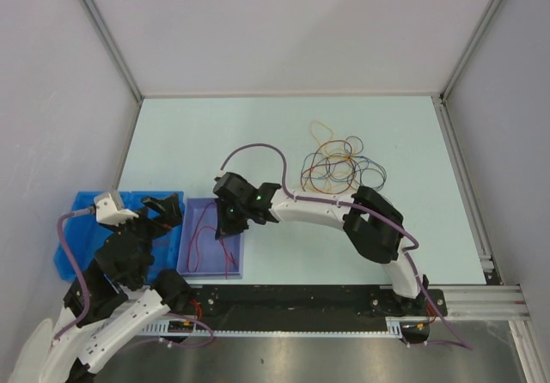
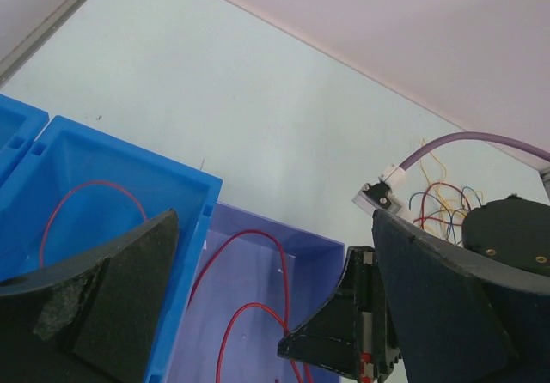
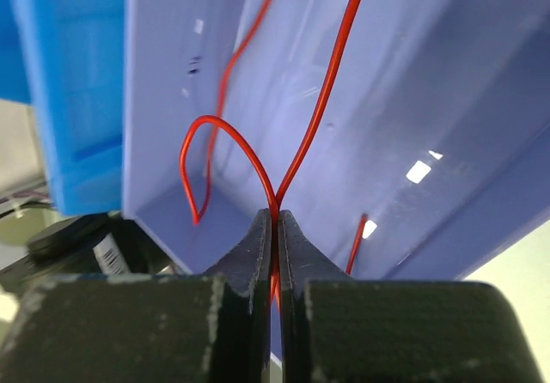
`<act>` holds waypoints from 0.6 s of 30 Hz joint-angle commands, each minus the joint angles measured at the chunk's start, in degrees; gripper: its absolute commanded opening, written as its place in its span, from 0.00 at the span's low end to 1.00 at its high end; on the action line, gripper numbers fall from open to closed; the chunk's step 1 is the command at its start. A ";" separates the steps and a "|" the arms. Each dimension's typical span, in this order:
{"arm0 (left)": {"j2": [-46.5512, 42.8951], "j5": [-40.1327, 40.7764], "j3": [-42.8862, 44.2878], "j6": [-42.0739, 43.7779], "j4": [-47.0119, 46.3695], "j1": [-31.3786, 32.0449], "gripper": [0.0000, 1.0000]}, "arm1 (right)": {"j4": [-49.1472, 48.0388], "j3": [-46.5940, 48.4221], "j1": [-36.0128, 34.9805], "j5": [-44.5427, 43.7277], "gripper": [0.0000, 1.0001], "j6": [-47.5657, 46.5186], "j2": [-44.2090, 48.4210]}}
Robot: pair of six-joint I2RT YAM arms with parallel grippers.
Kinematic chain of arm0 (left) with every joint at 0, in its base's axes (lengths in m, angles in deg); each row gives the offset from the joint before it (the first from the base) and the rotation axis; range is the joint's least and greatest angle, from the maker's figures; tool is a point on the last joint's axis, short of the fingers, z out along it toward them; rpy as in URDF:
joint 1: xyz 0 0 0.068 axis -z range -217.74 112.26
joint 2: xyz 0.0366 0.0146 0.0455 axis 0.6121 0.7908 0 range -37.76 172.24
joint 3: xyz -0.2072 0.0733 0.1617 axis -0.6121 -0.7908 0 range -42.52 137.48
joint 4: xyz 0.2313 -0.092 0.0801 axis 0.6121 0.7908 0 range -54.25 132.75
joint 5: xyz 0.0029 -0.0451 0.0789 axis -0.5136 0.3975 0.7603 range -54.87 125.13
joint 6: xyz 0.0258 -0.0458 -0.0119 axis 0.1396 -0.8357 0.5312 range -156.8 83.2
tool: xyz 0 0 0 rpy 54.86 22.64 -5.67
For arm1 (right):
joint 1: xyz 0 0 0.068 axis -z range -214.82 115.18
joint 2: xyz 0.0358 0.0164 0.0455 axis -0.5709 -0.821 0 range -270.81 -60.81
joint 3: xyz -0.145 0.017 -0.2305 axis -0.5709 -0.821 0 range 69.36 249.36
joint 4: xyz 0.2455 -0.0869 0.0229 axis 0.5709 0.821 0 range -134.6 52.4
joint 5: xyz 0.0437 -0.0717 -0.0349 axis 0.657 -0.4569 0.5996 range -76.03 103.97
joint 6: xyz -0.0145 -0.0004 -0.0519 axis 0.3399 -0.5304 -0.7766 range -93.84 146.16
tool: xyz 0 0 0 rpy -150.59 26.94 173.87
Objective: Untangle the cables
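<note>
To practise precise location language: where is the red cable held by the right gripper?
Right wrist view: the red cable is pinched in the shut right gripper, hanging into the purple bin, just right of the blue bin.

Red cable — cut off by the top edge.

The left arm is folded close to its base at the near left, with the left gripper pointing toward the far side of the table and its jaws spread wide apart. The right arm reaches from its base at the near right in an arc to the left. Its wrist is angled downward, and the right gripper has its jaws pressed together, pinching a red cable at the fingertips.
</note>
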 commanded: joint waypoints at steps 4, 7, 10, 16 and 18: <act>1.70 -1.09 0.83 0.68 -1.64 -0.46 1.00 | 0.42 0.24 0.45 -6.12 0.00 -0.11 -1.76; 1.71 -1.35 0.74 0.68 -1.90 -0.46 1.00 | 0.68 1.73 1.68 -7.10 0.00 0.07 -1.76; 2.06 -1.62 0.74 0.77 -1.91 -0.46 1.00 | 2.00 5.07 2.65 -7.53 0.00 -0.72 -1.67; 2.23 -2.06 0.83 0.86 -1.82 -0.37 1.00 | 1.56 6.05 3.88 -6.48 0.00 -1.60 -2.29; 2.15 -1.97 0.83 1.03 -1.91 -0.37 1.00 | 1.30 4.65 3.36 -6.39 0.00 -1.34 -2.46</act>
